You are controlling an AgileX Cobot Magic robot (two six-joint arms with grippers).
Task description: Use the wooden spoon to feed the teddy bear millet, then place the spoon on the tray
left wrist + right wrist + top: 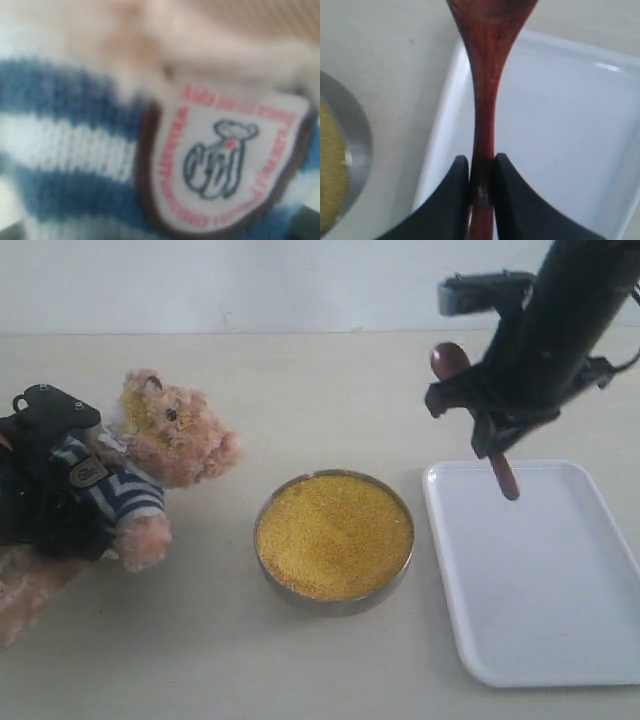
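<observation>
Red lettering on the teddy bear [165, 440] badge [225, 160] was too blurred to read. The right gripper [481, 164] pinched the wooden spoon [487, 75] handle above the tray [570, 125].

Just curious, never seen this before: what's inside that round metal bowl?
Yellow millet fills the metal bowl nearly to its rim; nothing else shows on the grains. The bowl's bottom, and anything buried there, is hidden under the millet.
</observation>
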